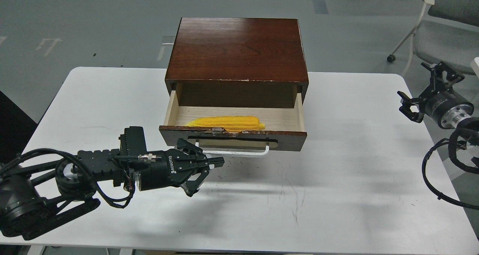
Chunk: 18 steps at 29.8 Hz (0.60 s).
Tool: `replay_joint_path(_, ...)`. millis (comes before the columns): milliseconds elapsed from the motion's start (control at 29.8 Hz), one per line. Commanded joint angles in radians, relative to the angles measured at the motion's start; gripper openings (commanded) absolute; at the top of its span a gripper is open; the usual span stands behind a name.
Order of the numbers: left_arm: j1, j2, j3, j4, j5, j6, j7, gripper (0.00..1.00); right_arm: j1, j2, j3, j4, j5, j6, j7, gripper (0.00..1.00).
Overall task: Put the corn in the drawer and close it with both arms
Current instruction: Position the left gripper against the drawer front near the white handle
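The drawer (232,140) of the dark brown wooden cabinet (237,49) stands pulled out, showing its pale wood inside. The yellow corn (225,122) lies lengthwise in it, close behind the front panel. The white bar handle (239,153) sits under the tan oval plate. My left gripper (207,175) hovers low over the table just in front of the drawer's left end, pointing right, with its upper fingertips (219,160) close to the handle's left end; it is closed and empty. My right gripper (424,87) is open and empty, off the table's right edge.
The white table (336,180) carries the cabinet at its back middle. A grey wheeled chair (441,27) stands on the floor at the far right. Black cables (438,172) hang from my right arm beside the table's right edge.
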Motion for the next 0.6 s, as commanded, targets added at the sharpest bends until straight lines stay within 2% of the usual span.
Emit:
replay_joint_path(0, 0.000, 0.014, 0.001, -0.002, 0.000, 0.020, -0.004, 0.00, -0.002, 0.000, -0.001, 0.001, -0.002, 0.000, 0.000, 0.95)
replay_joint_path(570, 0.000, 0.028, 0.001, 0.003, 0.000, 0.031, -0.003, 0.00, -0.008, 0.002, -0.015, 0.001, -0.002, 0.000, 0.000, 0.95)
